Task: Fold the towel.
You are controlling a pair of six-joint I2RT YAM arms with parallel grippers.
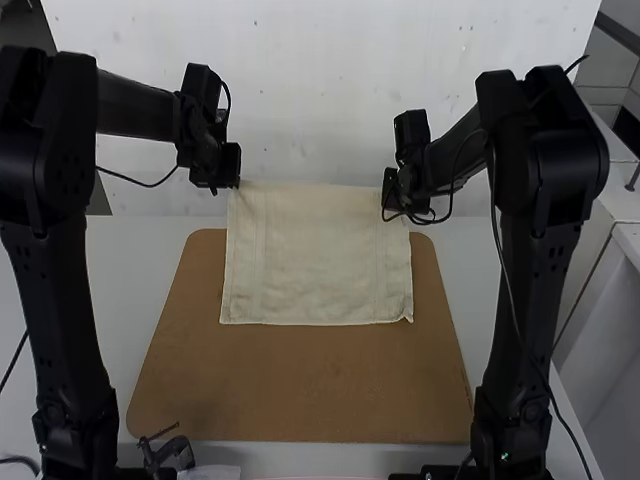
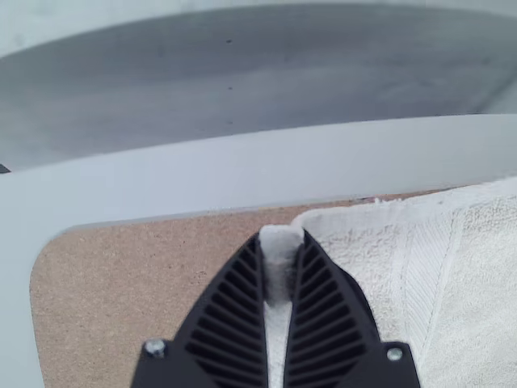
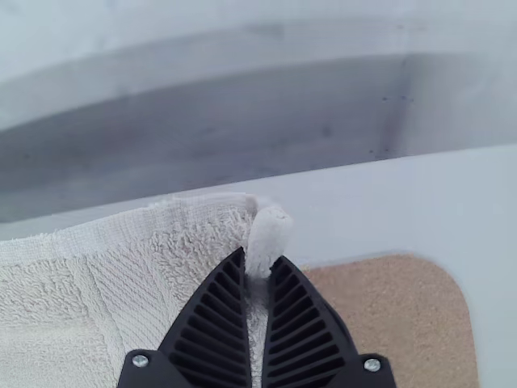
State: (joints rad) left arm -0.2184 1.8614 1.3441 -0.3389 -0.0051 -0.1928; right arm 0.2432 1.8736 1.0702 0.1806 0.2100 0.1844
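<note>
Pale towel [image 1: 315, 260] spread between two hands, one at each far corner

The towel is cream-white terry, its looped pile broken by flat woven bands with a ribbed, slanting texture near the sides. It lies open as a broad four-sided sheet, the near part on the board [image 1: 300, 385], the far edge reaching past it and, as far as the high view lets me judge, lifted a little. The near edge runs nearly straight, with a small crimp at the right corner.

The left hand [image 1: 236, 182] has its black, tapered, ridged fingers closed on the far left corner, a soft fold of cloth squeezed upright between the tips. The right hand [image 1: 388, 195] grips the far right corner the same way, a rounded tuft of terry standing up from its nearly closed fingers.

Under the cloth, the board is brown and finely speckled, with rounded corners. It rests on a smooth, pale table [image 1: 125, 290]. Thin dark cables [image 1: 442, 212] loop beside the right hand.
</note>
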